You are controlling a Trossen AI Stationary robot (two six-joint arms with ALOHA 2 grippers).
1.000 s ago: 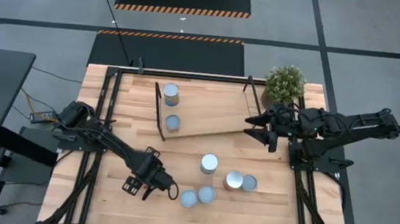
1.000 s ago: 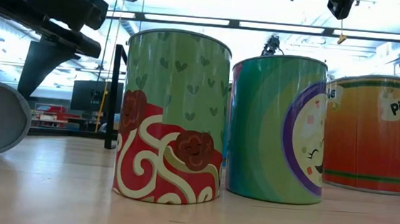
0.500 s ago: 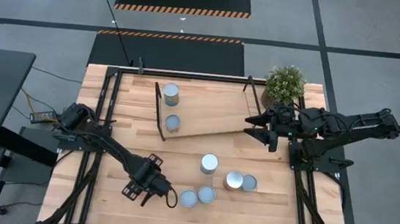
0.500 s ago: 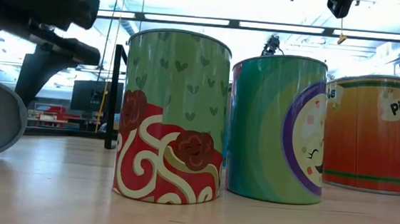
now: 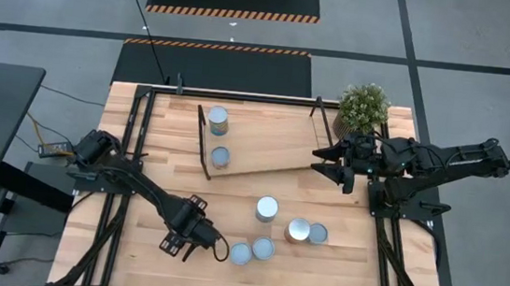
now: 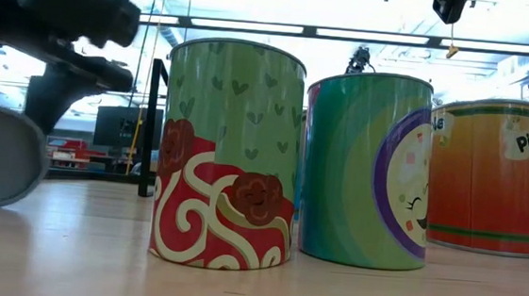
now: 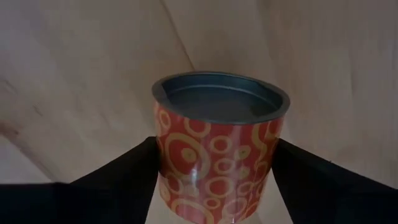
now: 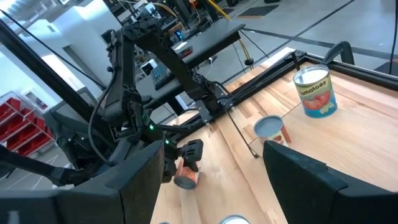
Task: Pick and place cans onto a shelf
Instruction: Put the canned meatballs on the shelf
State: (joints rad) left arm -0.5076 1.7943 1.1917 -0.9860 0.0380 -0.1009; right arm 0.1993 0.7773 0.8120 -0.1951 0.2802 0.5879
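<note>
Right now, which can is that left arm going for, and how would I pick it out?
Start at the slanted shelf, then come to the table's near left. There the left pincer straddles an orange-red can patterned with yellow rings. It lies tipped over, while its neighbours stand upright.

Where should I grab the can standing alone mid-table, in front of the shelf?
Grip the lone can across its round side wall, below the rim, coming from its left: it stands upright, the table is open there, and other cans crowd its near right side.
</note>
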